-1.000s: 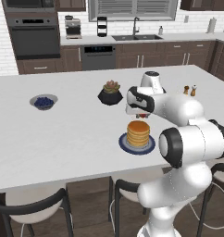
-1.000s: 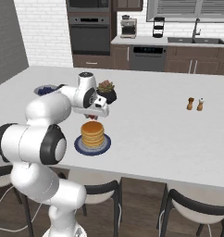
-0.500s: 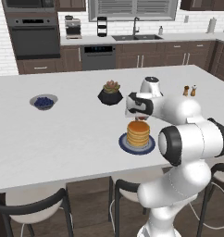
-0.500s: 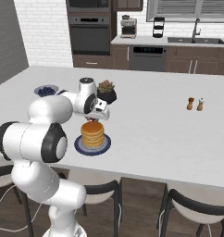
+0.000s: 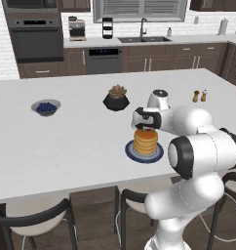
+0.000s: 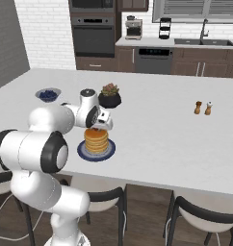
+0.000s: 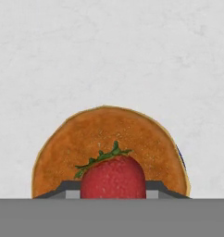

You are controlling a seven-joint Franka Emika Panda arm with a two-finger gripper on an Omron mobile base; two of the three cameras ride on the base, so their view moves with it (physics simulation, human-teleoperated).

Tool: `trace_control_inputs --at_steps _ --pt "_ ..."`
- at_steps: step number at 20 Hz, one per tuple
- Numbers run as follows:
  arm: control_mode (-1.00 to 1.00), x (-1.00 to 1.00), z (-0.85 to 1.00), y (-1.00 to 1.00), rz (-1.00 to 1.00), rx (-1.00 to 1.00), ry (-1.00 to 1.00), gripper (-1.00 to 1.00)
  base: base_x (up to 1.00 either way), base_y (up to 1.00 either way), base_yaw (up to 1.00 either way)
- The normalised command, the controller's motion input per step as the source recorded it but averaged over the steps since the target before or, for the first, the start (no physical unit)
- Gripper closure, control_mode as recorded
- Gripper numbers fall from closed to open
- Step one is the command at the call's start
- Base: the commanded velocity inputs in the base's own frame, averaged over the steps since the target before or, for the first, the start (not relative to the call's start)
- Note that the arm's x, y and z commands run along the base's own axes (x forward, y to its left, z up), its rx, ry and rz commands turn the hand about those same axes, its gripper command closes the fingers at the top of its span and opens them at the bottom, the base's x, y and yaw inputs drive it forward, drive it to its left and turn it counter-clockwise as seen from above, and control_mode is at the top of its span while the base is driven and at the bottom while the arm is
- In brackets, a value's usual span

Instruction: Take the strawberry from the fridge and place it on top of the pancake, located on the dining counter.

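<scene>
The red strawberry (image 7: 114, 178) with green leaves sits between my gripper's (image 7: 113, 187) two fingers, which are shut on it. Right below it lies the golden-orange pancake (image 7: 109, 139), a short stack (image 5: 145, 141) on a dark blue plate (image 5: 132, 154) on the white dining counter (image 5: 66, 141). In the base views my gripper (image 5: 147, 128) (image 6: 100, 127) hangs just above the top of the stack (image 6: 96, 140). The berry itself is mostly hidden by the hand in both base views. The fridge is out of view.
A dark pot with a succulent (image 5: 116, 98) stands just behind the pancake. A light grey bowl of dark berries (image 5: 46, 107) sits to the left. Salt and pepper shakers (image 5: 200, 95) stand at the right. Dark chairs (image 5: 39, 219) line the counter's near edge.
My gripper has come down and toward the near side, from behind the stack to just over its top, still holding the strawberry.
</scene>
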Motion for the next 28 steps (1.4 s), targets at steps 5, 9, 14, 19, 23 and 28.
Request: trace_control_inputs --at_steps 5,9,14,19,23,28 --pt "-1.00 -0.01 -0.05 0.01 0.00 0.00 0.01 1.00 0.00 0.00 0.00" --pt "-1.00 0.00 -0.20 0.00 0.00 0.00 0.07 1.00 0.00 0.00 0.00" --pt "-1.00 0.00 -0.13 0.01 -0.01 0.00 0.02 -1.00 0.00 0.00 0.00" --pt "-1.00 -0.01 -0.02 0.00 0.00 0.00 0.00 -1.00 0.00 0.00 0.00" --pt "-1.00 -0.10 0.00 0.00 -0.03 -0.01 0.00 -1.00 0.00 0.00 0.00" --pt "-1.00 -0.23 0.34 0.00 -0.04 -0.04 0.00 -1.00 0.00 0.00 0.00"
